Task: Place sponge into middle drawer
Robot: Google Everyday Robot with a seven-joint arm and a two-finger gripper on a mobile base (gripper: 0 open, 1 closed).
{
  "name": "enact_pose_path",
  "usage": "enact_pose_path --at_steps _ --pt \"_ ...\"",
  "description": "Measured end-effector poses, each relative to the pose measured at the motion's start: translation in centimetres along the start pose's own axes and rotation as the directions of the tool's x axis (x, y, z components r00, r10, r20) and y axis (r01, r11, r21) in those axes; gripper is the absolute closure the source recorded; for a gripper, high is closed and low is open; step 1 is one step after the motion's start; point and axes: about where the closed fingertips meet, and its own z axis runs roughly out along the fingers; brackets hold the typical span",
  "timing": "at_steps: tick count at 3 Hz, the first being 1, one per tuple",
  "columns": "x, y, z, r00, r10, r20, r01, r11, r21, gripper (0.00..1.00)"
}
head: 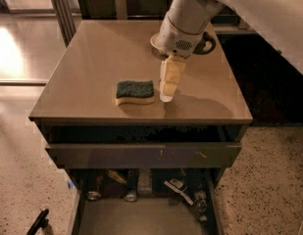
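The sponge (135,91), dark green over pale yellow, lies flat on the cabinet top (92,58) near its front edge. My gripper (166,96) points down just right of the sponge, its tip close above the top, a small gap apart from the sponge and holding nothing that shows. The middle drawer (141,218) is pulled out low at the front, showing a flat grey floor between dark side walls.
A drawer with a long grey-brown front panel (141,155) is slightly out just under the top. Several small items (136,185) lie at the back of the open drawer. A white bowl (155,42) sits mostly hidden behind my arm. A black object (37,223) lies on the floor at left.
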Motion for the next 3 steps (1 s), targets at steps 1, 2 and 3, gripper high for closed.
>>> enact_pose_path --at_steps 1,2,3 --pt "0.0 0.0 0.0 1.0 0.0 0.0 0.0 1.0 0.0 0.0" --pt "-0.7 0.4 1.7 1.0 -0.012 0.02 0.013 0.9991 -0.04 0.0" --pt "-2.0 0.8 4.0 0.999 -0.035 0.031 0.038 0.9956 -0.086 0.0"
